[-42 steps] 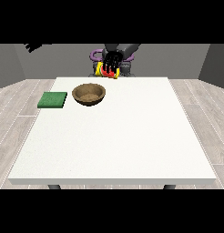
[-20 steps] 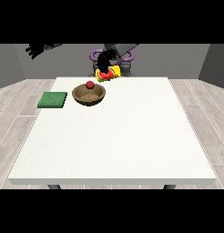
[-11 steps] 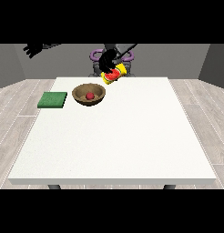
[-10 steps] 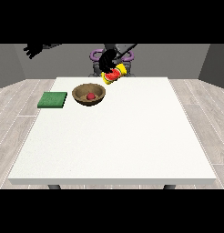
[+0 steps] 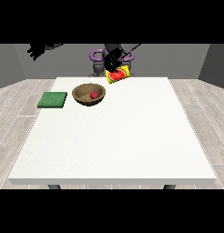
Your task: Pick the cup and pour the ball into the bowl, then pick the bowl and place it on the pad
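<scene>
Ball (image 5: 94, 95) sits in bowl (image 5: 89, 94); hand at view's right (image 5: 112, 60) curled round tilted cup (image 5: 118, 75); set cup down clear of bowl; pad (image 5: 52, 99) beside bowl; other hand (image 5: 35, 50) raised, fingers unclear.

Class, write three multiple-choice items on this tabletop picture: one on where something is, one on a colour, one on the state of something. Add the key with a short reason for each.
1. Where is the ball?
A. in the bowl
B. on the pad
C. in the cup

2. What colour is the pad?
A. blue
B. green
C. white

3. How is the cup held?
A. upright on the table
B. lying on the pad
C. tilted in the air

Key: A, the red ball lies inside the brown bowl; B, the pad is green; C, the hand holds the cup tilted above the table's far edge.
</scene>
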You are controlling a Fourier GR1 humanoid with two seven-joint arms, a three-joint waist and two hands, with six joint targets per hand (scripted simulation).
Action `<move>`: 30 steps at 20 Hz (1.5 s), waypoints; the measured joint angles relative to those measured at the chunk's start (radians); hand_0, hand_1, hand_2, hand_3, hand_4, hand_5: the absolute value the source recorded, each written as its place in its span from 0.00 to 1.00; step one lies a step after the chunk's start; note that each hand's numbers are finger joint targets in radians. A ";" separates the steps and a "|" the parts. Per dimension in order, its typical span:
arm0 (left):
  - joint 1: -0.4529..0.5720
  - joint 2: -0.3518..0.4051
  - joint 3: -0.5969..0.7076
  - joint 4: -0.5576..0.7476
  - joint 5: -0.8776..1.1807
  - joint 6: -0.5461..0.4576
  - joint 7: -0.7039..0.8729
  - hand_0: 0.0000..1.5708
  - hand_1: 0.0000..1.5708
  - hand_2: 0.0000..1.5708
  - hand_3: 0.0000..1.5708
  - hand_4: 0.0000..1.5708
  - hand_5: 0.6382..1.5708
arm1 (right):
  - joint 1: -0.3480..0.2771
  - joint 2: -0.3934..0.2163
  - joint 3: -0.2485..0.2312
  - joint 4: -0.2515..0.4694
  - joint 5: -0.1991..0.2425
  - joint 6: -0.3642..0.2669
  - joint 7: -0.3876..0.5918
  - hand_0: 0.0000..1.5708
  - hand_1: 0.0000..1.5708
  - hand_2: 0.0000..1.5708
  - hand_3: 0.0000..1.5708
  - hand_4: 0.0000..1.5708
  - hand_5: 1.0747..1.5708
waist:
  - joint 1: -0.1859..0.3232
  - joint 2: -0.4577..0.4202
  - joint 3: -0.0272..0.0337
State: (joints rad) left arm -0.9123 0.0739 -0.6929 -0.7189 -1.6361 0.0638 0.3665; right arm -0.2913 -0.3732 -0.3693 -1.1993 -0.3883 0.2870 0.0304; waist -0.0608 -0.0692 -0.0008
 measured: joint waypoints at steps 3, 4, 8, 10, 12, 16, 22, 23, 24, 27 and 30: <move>0.055 0.011 0.108 -0.064 0.116 0.099 -0.012 0.18 0.18 0.95 1.00 0.57 1.00 | 0.016 0.005 -0.005 -0.005 0.005 -0.022 0.007 0.00 0.00 0.00 0.20 0.33 1.00 | 0.044 -0.018 -0.0018; 0.077 0.022 0.141 -0.083 0.151 0.130 -0.018 0.05 0.05 0.89 1.00 0.51 0.99 | 0.025 0.008 -0.005 -0.007 0.010 -0.032 0.009 0.00 0.00 0.00 0.20 0.33 1.00 | 0.060 -0.025 -0.0020; 0.180 0.057 0.259 -0.149 0.297 0.249 -0.067 0.00 0.00 1.00 0.76 0.64 0.96 | 0.049 0.021 -0.006 -0.018 0.027 -0.069 0.011 0.00 0.00 0.00 0.00 0.36 0.99 | 0.121 -0.037 -0.0022; 0.250 0.034 0.309 -0.174 0.396 0.297 -0.109 0.73 0.73 0.96 0.76 0.76 1.00 | 0.051 0.035 -0.002 -0.030 0.030 -0.083 0.008 0.00 0.00 0.00 0.00 0.36 0.99 | 0.137 -0.019 -0.0035; 0.308 -0.006 0.369 -0.213 0.537 0.337 -0.135 0.50 0.50 0.31 0.00 0.58 0.97 | 0.040 0.046 0.002 -0.041 0.026 -0.087 0.005 0.00 0.00 0.00 0.16 0.37 0.99 | 0.135 0.013 -0.0092; 0.410 -0.048 0.437 -0.319 0.865 0.388 -0.210 0.00 0.00 0.00 0.00 0.54 0.90 | 0.012 0.076 0.024 -0.060 0.029 -0.095 -0.009 0.00 0.00 0.00 0.14 0.37 0.99 | 0.113 0.087 -0.0183; 0.556 -0.068 0.420 -0.471 1.292 0.360 -0.453 0.00 0.00 0.00 0.00 0.58 0.87 | -0.038 0.141 0.063 -0.085 0.071 -0.169 -0.041 0.00 0.00 0.00 0.00 0.33 0.99 | 0.135 0.187 -0.0113; 0.582 -0.069 0.410 -0.492 1.343 0.340 -0.492 0.00 0.00 0.00 0.00 0.57 0.87 | -0.038 0.151 0.067 -0.082 0.083 -0.186 -0.050 0.00 0.00 0.00 0.00 0.32 0.99 | 0.149 0.193 -0.0094; 0.608 -0.070 0.412 -0.505 1.387 0.319 -0.541 0.00 0.00 0.00 0.00 0.57 0.87 | -0.034 0.158 0.068 -0.082 0.092 -0.198 -0.062 0.00 0.00 0.00 0.00 0.32 0.99 | 0.156 0.203 -0.0077; 0.654 -0.067 0.424 -0.527 1.461 0.246 -0.641 0.00 0.00 0.00 0.00 0.57 0.87 | -0.022 0.184 0.074 -0.047 0.122 -0.225 -0.119 0.00 0.00 0.00 0.00 0.32 1.00 | 0.181 0.225 -0.0035; 0.684 -0.066 0.435 -0.539 1.497 0.204 -0.689 0.00 0.00 0.00 0.00 0.59 0.86 | -0.025 0.214 0.087 0.024 0.151 -0.247 -0.190 0.00 0.00 0.00 0.00 0.32 1.00 | 0.188 0.226 -0.0010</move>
State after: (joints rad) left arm -0.2283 0.0075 -0.2580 -1.2583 -0.1394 0.2678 -0.3225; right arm -0.3160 -0.1590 -0.2826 -1.1757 -0.2376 0.0397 -0.1594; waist 0.1267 0.1568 -0.0018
